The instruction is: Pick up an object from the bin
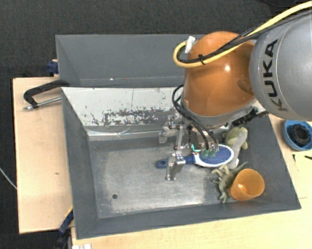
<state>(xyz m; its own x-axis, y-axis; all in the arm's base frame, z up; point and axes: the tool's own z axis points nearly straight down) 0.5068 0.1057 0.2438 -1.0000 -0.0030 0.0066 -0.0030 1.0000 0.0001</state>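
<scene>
One orange cup [248, 184], one green toy [222, 179], one blue brush [217, 156], one pale lump [237, 138].

We see gripper [172, 149] low over floor of bin [123, 192], right of centre, fingers spread, bare metal between. Small blue piece [162, 163] just beside nearer finger. We note white-rimmed blue oval [217, 156], orange cup [247, 184] and green toy animal [222, 179] clustered at right.
</scene>
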